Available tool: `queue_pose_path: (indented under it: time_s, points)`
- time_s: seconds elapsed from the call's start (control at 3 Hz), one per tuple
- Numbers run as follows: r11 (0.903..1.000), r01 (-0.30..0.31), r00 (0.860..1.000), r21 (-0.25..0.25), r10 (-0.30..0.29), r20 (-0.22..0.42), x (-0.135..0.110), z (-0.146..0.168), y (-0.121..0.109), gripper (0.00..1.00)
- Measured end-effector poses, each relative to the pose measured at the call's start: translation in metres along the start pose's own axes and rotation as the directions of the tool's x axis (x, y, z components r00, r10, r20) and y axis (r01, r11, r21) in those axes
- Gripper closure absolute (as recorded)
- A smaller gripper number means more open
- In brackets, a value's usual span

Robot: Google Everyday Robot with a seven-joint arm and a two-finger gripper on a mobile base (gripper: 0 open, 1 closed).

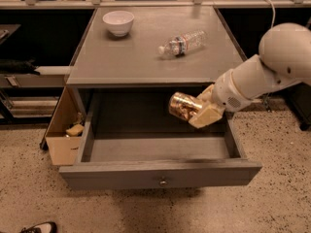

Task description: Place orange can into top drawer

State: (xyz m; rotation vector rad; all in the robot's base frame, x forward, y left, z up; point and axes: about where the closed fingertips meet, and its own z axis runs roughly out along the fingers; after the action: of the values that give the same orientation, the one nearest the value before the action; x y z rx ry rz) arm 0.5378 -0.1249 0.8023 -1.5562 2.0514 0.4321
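Note:
The orange can, mottled orange-brown and gold, lies on its side in my gripper, which is shut on it. My white arm reaches in from the right. The can hangs over the right part of the open top drawer, above its floor and below the cabinet top's front edge. The drawer is pulled fully out, a wide shallow grey box with a small round knob on its front panel.
A clear plastic water bottle lies on the grey cabinet top, and a white bowl stands at its back left. A cardboard box sits on the floor left of the drawer. A shoe shows at the bottom left.

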Motion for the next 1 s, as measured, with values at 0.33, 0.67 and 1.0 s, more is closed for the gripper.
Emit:
queue_pose_path:
  time_s: [0.33, 0.67, 1.0]
  points:
    - [0.998, -0.014, 1.0, -0.062, 0.013, -0.021, 0.021, 0.04, 0.004, 1.0]
    - [0.998, -0.014, 1.0, -0.062, 0.012, -0.021, 0.021, 0.04, 0.004, 1.0]
    - [0.9962, -0.005, 0.997, -0.087, -0.002, -0.081, 0.045, 0.085, -0.011, 1.0]
